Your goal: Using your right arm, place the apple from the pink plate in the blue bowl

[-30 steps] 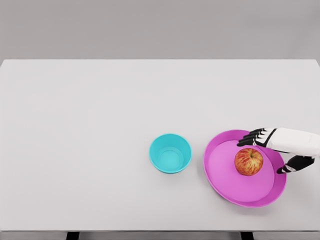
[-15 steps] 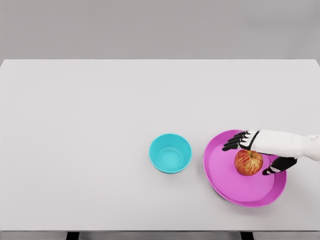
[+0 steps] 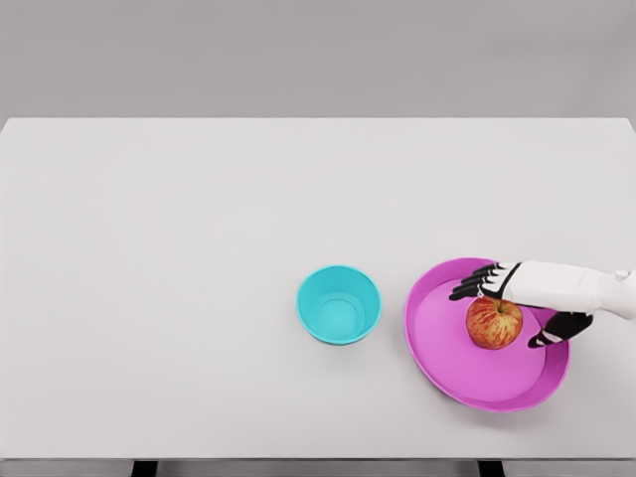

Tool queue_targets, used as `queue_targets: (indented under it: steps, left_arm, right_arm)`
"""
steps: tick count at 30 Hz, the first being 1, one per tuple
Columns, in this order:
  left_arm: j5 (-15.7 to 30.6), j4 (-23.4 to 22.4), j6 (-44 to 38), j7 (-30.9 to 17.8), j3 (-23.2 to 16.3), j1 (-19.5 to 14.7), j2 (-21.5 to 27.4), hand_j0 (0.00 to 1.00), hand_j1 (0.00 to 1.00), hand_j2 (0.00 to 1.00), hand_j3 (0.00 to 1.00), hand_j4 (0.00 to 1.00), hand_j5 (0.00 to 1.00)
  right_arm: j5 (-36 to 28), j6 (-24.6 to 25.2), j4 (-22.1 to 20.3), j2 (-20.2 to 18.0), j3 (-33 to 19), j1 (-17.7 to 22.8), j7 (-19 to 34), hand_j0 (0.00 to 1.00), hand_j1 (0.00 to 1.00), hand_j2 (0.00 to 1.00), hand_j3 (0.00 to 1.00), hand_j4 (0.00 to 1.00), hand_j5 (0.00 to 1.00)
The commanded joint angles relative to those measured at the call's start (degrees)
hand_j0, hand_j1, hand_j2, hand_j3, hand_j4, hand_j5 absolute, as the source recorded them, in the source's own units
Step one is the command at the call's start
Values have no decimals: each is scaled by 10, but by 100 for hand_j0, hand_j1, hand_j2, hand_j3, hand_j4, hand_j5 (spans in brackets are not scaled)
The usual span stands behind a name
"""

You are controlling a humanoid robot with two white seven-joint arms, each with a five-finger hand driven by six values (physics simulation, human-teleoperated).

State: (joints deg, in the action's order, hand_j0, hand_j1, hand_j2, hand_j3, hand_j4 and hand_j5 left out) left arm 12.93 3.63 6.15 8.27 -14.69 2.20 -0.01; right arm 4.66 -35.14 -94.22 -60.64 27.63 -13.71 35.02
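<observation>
**Supervisor:** Report the work surface and background.

**Operator:** I see a flat, matte white table (image 3: pixel 199 278) filling most of the head view, with a plain grey wall behind it. Two dark leg stubs show at the bottom edge. The surface is smooth and uniform.

**Supervisor:** Describe the containers.

**Operator:** I have a blue bowl (image 3: pixel 339 304) near the centre, right of the middle. It is round, turquoise, with steep walls and a smooth plastic-looking finish; its inside is bare. Just to its right, not touching, lies the pink plate (image 3: pixel 457 368): a wide, shallow, glossy magenta disc with a raised rim.

**Supervisor:** State the location and appearance of the apple.

**Operator:** The apple (image 3: pixel 493 326) sits on the pink plate, in its right half, toward the far side. It is round, red streaked with yellow, with a slight dimple at the top.

**Supervisor:** State the condition of the hand.

**Operator:** The right hand (image 3: pixel 522 296) enters from the right edge on a white forearm. Its palm shell is white; the fingers (image 3: pixel 469 289) are black. The four fingers reach out past the far upper side of the apple, only loosely bent. The thumb (image 3: pixel 553 334) lies on the near right side of the apple. I read the hand as spread around the fruit, not clamped; whether it touches the fruit I cannot tell.
</observation>
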Motion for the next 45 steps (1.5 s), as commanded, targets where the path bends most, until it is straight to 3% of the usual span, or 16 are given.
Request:
queue_targets:
  steps: [1,4,8,9,10,15,17,21,25,30,33,41,45]
  left_arm:
    - [0,0,0,0,0,0,0,100,100,100,100,100,100]
    - [0,1,0,0,0,0,0,100,100,100,100,100,100]
    - [0,0,0,0,0,0,0,100,100,100,100,100,100]
    - [0,0,0,0,0,0,0,100,100,100,100,100,100]
    - [0,1,0,0,0,0,0,100,100,100,100,100,100]
    - [-1,1,0,0,0,0,0,100,100,100,100,100,100]
    - [0,1,0,0,0,0,0,100,100,100,100,100,100]
    - [0,1,0,0,0,0,0,100,100,100,100,100,100]
    - [0,1,0,0,0,0,0,100,100,100,100,100,100]
    - [0,1,0,0,-1,0,0,100,100,100,100,100,100]
    - [0,1,0,0,0,0,0,100,100,100,100,100,100]
    - [0,1,0,0,0,0,0,100,100,100,100,100,100]
    - [0,0,0,0,0,0,0,100,100,100,100,100,100]
  right_arm:
    - [6,1,4,8,3,-1,0,100,100,100,100,100,100]
    - [6,1,4,11,3,-2,0,98,98,98,98,98,98]
    - [2,1,3,11,2,-1,0,73,73,73,73,73,73]
    - [-24,1,3,11,-1,-1,0,34,34,34,34,34,34]
    - [-78,1,2,11,-4,-2,0,16,16,16,16,16,16]
    - [-77,1,-1,11,-5,-4,0,16,16,16,16,16,16]
    - [-77,1,-11,18,-4,-27,0,16,16,16,16,16,16]
    - [-77,1,-17,51,-2,-60,0,15,15,15,15,15,15]
    - [-76,1,-18,109,3,-97,0,15,15,15,15,15,15]
    - [-75,1,-18,157,55,-149,0,15,15,15,15,15,15]
    - [-60,1,-18,197,70,-161,0,16,16,16,16,16,16]
    - [-54,1,-16,212,95,-187,0,16,16,16,16,16,16]
    - [-31,1,-17,221,94,-189,0,42,42,42,42,42,42]
